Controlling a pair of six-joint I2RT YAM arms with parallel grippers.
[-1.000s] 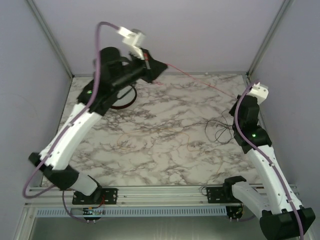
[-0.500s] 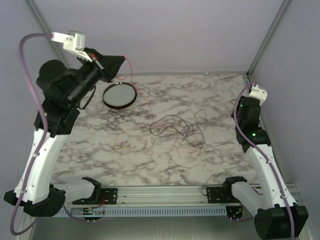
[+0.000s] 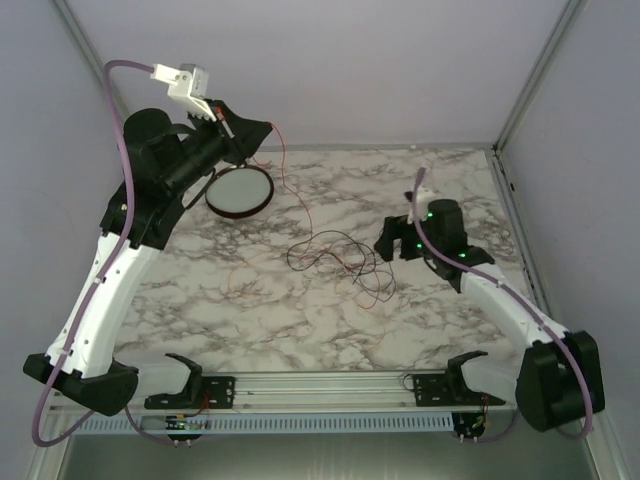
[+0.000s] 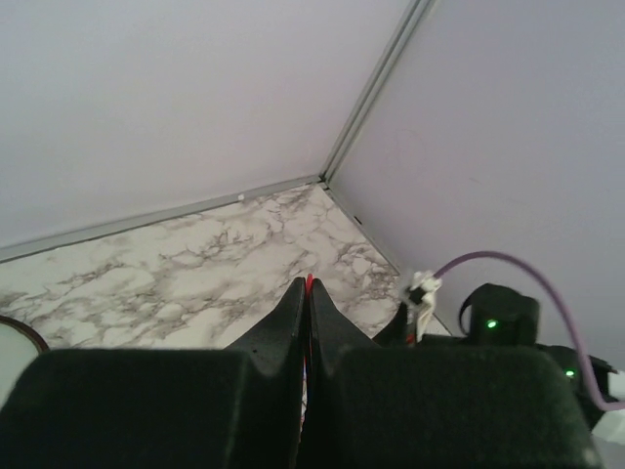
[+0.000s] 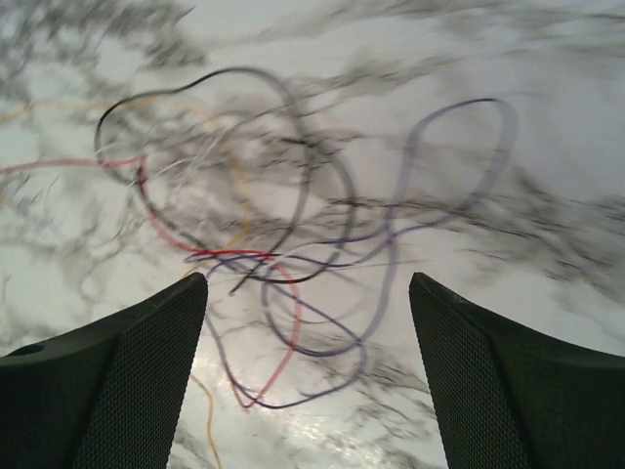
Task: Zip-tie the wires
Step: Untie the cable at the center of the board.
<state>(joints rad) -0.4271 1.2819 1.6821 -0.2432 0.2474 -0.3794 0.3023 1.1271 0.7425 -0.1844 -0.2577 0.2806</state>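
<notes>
At the far left, the left gripper (image 3: 258, 133) is raised well above the marble-patterned table (image 3: 200, 300). Its black jaws are pressed together on a single red strand (image 3: 284, 170), which the left wrist view shows as a thin red line in the seam between them. The strand droops from there in a slack curve, passing just right of the dish (image 3: 240, 190), a round, dark-rimmed piece with a flat pale centre lying at the table's far left.

The strand ends in the wires (image 3: 335, 255), a loose, flat tangle near the middle of the table. They are hair-thin and limp, looping in black and dark red. The blurred right wrist view also shows yellowish and purplish loops. The heap is longer left to right than near to far.

The right gripper (image 3: 388, 243) sits low, just right of the tangle, with its mesh-textured fingers (image 5: 127, 371) spread wide and aimed left. The wires lie directly ahead of its open mouth, so this arm is much the nearer. Gathering them probably means reaching left and down to the glossy, hard surface, since such fine strands lie flat against it.
</notes>
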